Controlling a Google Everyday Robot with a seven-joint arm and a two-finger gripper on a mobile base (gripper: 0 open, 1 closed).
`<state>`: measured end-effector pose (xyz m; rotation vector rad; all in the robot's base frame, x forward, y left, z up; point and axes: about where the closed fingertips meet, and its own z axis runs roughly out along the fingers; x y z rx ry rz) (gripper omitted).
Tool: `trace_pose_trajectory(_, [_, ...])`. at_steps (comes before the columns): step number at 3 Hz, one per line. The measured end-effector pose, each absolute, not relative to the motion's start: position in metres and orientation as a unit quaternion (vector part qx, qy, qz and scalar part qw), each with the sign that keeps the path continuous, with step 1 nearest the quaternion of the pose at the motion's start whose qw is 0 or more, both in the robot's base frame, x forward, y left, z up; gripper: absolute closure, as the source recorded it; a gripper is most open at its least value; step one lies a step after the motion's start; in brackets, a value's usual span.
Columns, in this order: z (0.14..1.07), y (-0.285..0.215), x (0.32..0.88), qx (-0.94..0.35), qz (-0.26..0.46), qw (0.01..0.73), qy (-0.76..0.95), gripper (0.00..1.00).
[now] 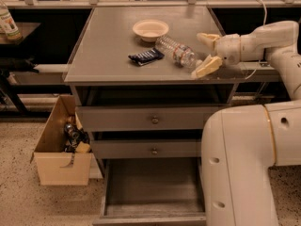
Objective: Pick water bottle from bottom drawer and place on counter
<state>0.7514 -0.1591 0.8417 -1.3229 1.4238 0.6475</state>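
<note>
On counter: one water bottle lying flat, one bowl, one dark packet. Just right of bottle, one gripper, fingers spread wide, empty. Below, bottom drawer open.

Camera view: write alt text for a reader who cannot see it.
A clear water bottle lies on its side on the grey counter, with the robot's open gripper close beside it at the counter's edge. A cream bowl and a dark packet sit nearby; below, the bottom drawer stands pulled open.

White rounded arm, gold band; cream-fingered tool at counter, right side.
</note>
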Motion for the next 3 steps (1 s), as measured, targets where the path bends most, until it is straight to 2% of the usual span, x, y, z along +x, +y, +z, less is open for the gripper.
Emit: trace_pose_trajectory(3, [0.940, -0.187, 0.728, -0.548, 0.211, 0.599, 0.544, 0.00])
